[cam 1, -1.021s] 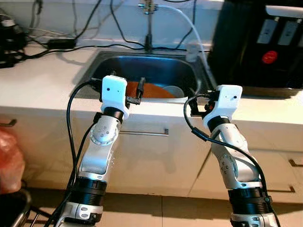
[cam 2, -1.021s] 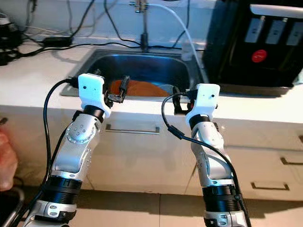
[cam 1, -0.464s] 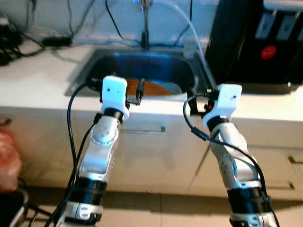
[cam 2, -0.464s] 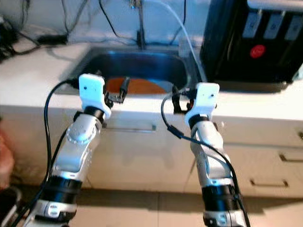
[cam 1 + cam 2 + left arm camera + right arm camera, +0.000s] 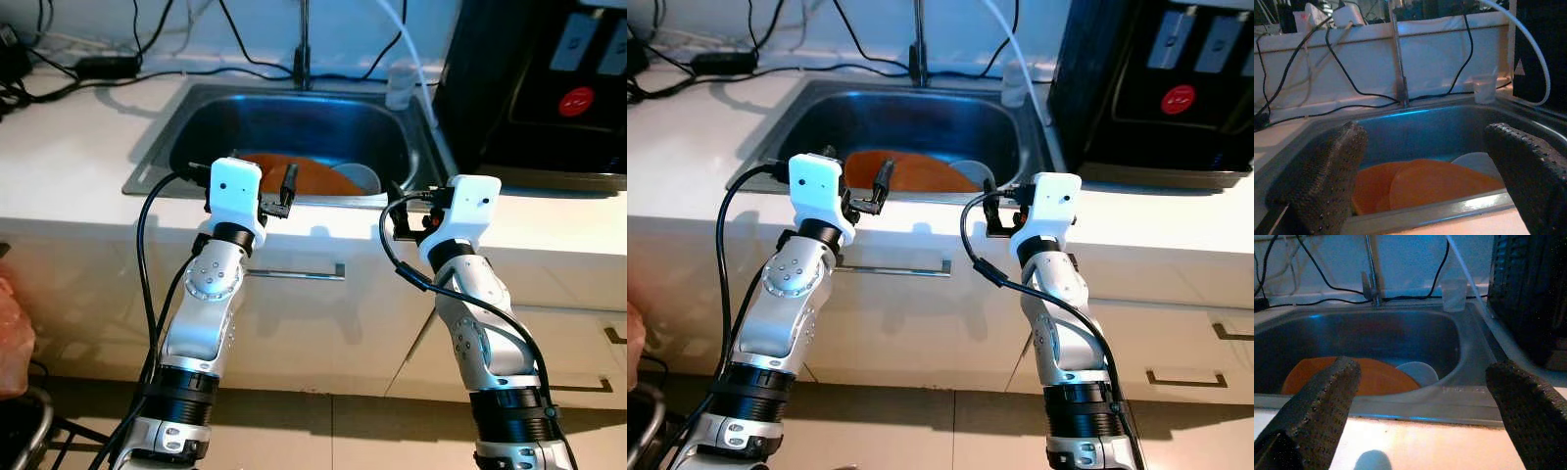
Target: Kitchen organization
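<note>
Nothing is yet gripped: the left gripper (image 5: 1425,186) and right gripper (image 5: 1420,426) are held with fingers spread at the surface (image 5: 88,196) edge. Orange plates (image 5: 313,178) remain in the sink (image 5: 162,162) at twelve o'clock.

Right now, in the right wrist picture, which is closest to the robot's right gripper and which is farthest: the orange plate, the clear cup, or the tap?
From the right gripper, open at the counter edge:
1. Orange plate, lying in the sink, nearest.
2. Clear cup, on the sink's back rim beside the black machine.
3. Tap, at the back wall; about as far as the cup, too close to call.
</note>
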Tool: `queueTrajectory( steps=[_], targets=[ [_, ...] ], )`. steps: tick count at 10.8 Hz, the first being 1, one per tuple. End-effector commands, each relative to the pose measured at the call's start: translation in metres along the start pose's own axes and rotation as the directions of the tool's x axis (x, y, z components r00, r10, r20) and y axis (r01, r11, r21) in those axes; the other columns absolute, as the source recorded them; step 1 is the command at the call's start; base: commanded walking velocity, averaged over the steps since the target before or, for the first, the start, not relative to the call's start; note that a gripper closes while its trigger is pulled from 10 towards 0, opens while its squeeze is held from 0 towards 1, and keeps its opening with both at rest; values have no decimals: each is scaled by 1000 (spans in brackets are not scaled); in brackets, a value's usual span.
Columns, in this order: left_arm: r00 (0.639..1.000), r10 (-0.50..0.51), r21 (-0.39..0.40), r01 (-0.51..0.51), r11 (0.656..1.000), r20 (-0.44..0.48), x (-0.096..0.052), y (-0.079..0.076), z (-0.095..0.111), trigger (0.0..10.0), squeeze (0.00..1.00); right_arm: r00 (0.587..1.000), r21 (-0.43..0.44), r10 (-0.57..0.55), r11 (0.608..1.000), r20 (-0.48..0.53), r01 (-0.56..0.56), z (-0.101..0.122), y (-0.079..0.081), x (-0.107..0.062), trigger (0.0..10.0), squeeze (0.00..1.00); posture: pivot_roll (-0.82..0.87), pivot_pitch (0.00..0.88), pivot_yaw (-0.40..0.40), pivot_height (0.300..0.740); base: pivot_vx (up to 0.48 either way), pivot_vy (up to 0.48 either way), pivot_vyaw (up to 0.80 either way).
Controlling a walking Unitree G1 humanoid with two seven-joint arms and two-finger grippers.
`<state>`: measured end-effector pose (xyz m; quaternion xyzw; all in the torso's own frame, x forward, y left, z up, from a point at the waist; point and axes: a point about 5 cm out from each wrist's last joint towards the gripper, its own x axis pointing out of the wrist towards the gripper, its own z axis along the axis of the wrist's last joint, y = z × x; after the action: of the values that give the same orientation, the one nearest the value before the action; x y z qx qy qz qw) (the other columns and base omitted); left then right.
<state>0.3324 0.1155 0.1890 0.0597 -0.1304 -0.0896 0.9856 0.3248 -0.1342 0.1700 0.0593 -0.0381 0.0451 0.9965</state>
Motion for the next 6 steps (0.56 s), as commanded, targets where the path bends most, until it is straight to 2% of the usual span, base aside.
queueTrajectory(
  steps=[1, 4, 6],
  targets=[
    [1000, -5, -3, 5, 1000, -13, 1, 1, -1, 10000, 0, 1000, -3, 6, 1000, -11, -6, -1, 1, 1, 10000, 0, 36, 0, -13, 740, 0, 0, 0],
    [999, 22, 25, -23, 999, 23, -4, 10, -2, 10000, 0, 1000, -25, 24, 999, -1, -24, -5, 0, -2, 10000, 0, 37, 0, -14, 740, 0, 0, 0],
    [999, 24, 56, -25, 998, 27, -4, 10, -2, 10000, 0, 1000, -23, 25, 999, 3, -25, -4, 1, -1, 10000, 0, 38, 0, -15, 740, 0, 0, 0]
  ],
)
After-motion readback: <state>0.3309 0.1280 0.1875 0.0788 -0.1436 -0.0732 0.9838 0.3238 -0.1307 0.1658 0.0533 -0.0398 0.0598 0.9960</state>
